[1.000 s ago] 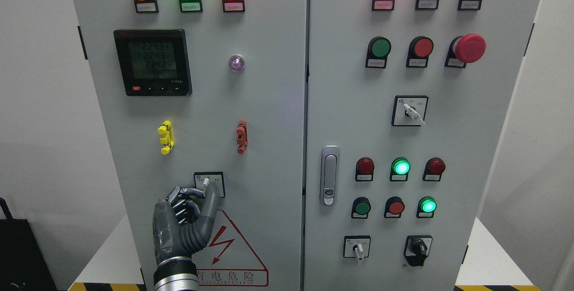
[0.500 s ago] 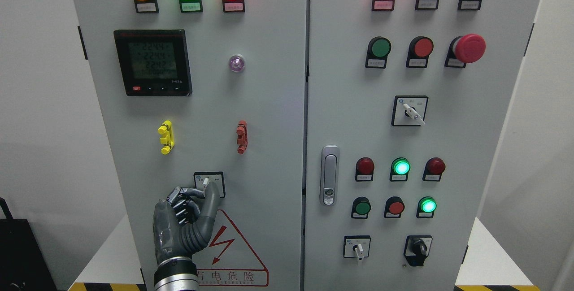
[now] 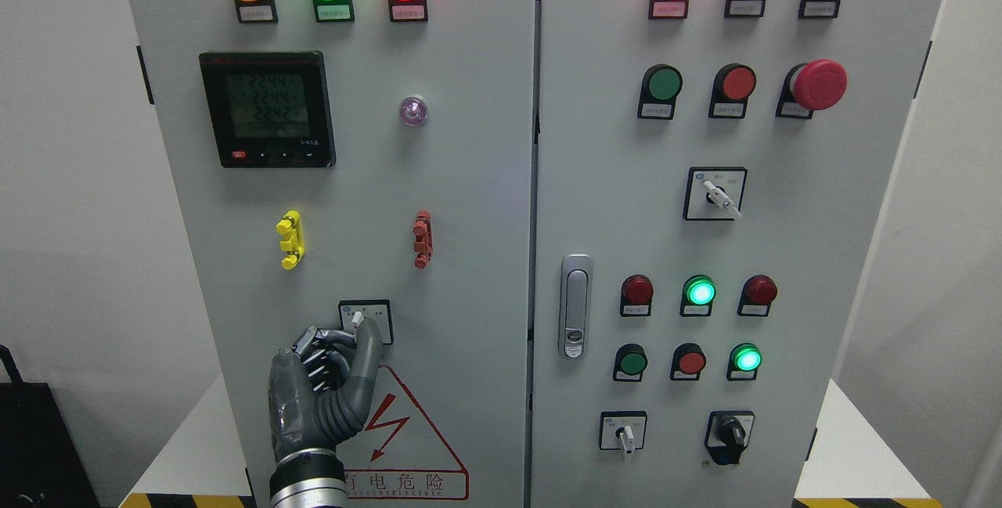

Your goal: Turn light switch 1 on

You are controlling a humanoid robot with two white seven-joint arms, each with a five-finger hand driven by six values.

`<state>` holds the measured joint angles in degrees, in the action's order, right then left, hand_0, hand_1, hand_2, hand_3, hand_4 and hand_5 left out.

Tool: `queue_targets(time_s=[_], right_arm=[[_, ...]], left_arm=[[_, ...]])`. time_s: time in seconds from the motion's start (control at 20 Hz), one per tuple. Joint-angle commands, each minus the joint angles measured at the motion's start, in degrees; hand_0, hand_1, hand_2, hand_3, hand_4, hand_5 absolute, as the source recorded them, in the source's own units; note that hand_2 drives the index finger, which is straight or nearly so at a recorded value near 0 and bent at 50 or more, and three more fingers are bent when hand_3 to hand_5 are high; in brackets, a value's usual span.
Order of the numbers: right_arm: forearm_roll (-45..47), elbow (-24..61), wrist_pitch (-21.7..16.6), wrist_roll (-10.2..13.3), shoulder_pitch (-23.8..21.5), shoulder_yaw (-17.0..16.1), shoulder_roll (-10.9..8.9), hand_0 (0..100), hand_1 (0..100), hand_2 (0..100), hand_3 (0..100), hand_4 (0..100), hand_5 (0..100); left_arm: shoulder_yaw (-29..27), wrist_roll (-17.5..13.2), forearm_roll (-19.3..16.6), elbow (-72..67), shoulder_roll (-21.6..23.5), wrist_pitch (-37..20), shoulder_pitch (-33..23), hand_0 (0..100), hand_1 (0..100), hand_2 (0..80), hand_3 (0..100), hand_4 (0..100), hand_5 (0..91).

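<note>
Now pinching small white switch lever (image 3: 358,318) at twelve o'clock of left hand (image 3: 329,375); bare grey panel (image 3: 470,273) toward three o'clock.

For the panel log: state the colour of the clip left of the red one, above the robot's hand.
Yellow clip, clearest in the head view.

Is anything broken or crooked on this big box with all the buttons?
Nothing looks broken. The lamps, buttons and meter sit straight on the cabinet. The one slanted thing is the white selector handle on the right door, pointing down-right, probably just its setting. The left hand pinches the small switch.
</note>
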<state>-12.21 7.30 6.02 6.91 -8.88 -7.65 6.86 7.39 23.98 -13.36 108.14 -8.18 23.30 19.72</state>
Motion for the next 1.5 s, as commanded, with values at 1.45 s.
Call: queue_targets(time_s=[1.45], right_arm=[[-0.01, 0.00, -0.04, 0.03, 0.00, 0.00, 0.00, 5, 0, 0, 0, 0, 0]], left_arm=[[0.17, 0.02, 0.00, 0.06, -0.08, -0.01, 0.14, 44, 41, 58.4, 100, 98, 86.4]])
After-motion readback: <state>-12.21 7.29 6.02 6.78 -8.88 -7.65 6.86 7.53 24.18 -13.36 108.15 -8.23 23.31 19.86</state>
